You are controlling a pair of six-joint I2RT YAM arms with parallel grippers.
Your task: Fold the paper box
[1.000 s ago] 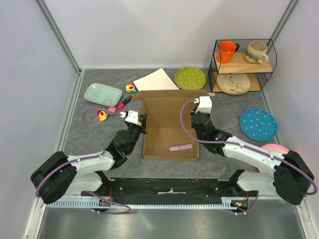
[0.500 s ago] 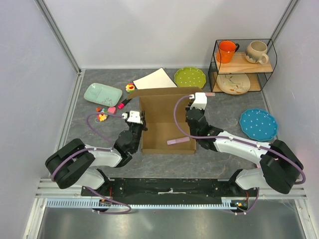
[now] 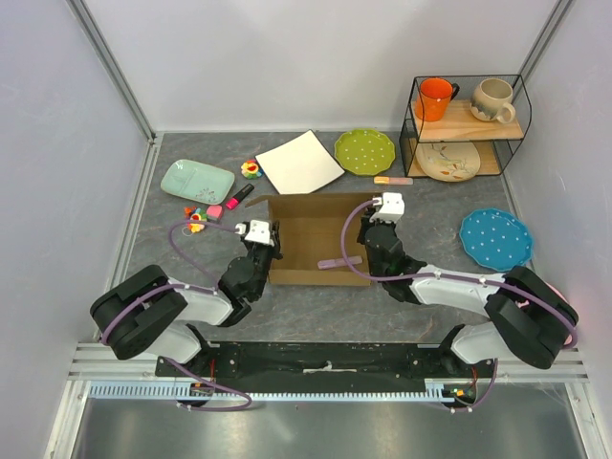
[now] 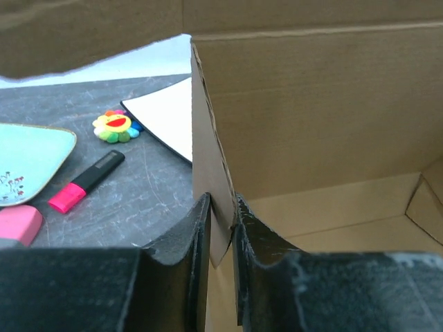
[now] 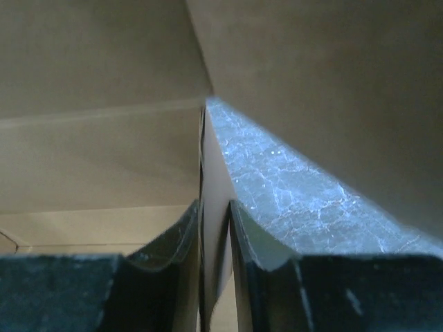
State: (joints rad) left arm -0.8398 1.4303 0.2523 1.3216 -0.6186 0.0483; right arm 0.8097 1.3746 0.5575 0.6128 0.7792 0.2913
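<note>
- Now the left gripper [image 4: 220, 207] pinches the paper box [image 4: 311, 117] by its left wall, one finger on each side of the cardboard.
- Right gripper [image 5: 213, 207] likewise clamps the opposite wall; the box's open interior lies between both grippers.
- Pink highlighter [image 4: 86, 181] lies left of the left gripper, outside the box.

Pale, plain walls [image 3: 287, 57] enclose three sides, with aluminium posts [image 3: 111, 67] at the rear corners. Counter [image 3: 430, 206]: dark grey, marbled. Black wire shelf [image 3: 461, 122] with wooden boards, rear right. Lighting even.
</note>
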